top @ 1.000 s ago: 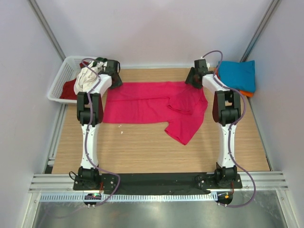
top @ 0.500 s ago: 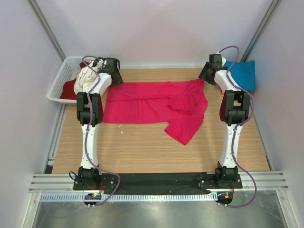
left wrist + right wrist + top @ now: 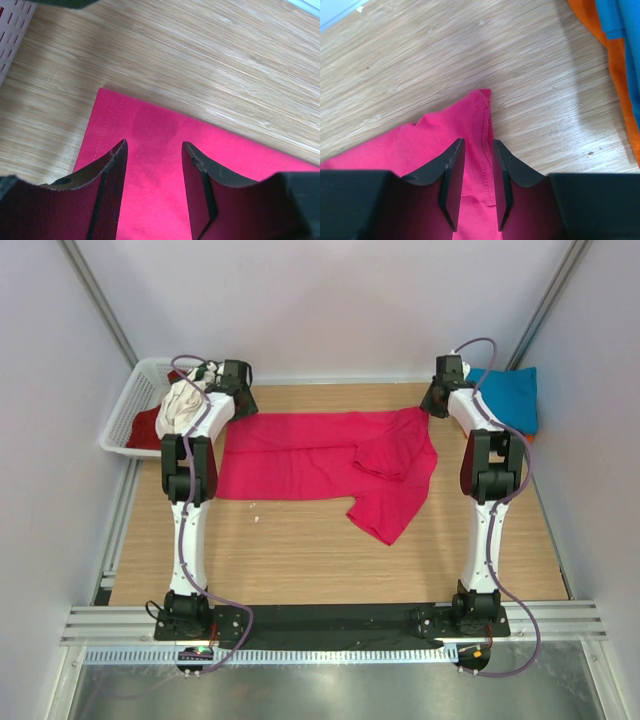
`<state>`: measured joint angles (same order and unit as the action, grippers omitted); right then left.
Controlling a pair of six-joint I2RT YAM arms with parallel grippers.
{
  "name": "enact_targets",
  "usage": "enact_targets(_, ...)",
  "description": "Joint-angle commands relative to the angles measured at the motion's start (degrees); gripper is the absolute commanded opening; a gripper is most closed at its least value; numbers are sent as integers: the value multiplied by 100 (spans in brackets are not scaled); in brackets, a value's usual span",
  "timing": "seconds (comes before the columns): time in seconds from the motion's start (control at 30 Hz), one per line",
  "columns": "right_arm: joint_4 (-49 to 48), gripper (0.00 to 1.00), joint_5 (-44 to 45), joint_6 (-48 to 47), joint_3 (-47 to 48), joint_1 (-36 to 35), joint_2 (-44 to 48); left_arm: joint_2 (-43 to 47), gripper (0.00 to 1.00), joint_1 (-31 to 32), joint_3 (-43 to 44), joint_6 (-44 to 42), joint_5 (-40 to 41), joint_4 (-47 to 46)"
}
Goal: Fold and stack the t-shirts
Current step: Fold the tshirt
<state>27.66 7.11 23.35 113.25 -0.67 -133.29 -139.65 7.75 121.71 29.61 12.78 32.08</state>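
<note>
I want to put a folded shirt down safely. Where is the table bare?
Bare wood lies between the pink shirt and the arm bases, deepest on the left. The far edge is crowded: basket left, teal shirt right, left claw and right claw at the pink shirt's corners.

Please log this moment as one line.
left gripper: open over pink t-shirt corner | right gripper: closing, straddling hem | fold: unfinished

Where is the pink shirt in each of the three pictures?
Top view: pink shirt spread across the middle, on the far half of the wooden table.
Left wrist view: pink shirt fills the bottom, corner at left.
Right wrist view: pink shirt sits bottom left, corner pointing up.
Shared landmark: that wooden table.
</note>
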Motion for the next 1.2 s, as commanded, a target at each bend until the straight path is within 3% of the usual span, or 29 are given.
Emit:
enact_targets(0.0,-129,34,18,-147,65,-4,-126,-79,49,-28,274,-34,173,105)
enact_targets(0.17,-85,30,36,-252,127,-4,-214,-229,49,-19,432,1,243,238)
enact_targets(0.4,-33,1,167,-288,127,5,-162,-326,49,-28,556,72,375,422)
enact_targets(0.8,-94,1,151,-165,-418,216,453,-431,49,-19,652,89,471,519)
enact_targets(0.93,99,11,132,-182,-330,225,261,-448,50,-28,670,54,463,510)
enact_targets(1.07,293,28,19,-252,-190,251,286,-396,54,-28,749,-156,182,458)
enact_targets(1.17,380,44,-604,-410,-14,260,453,-273,61,34,775,-481,32,379)
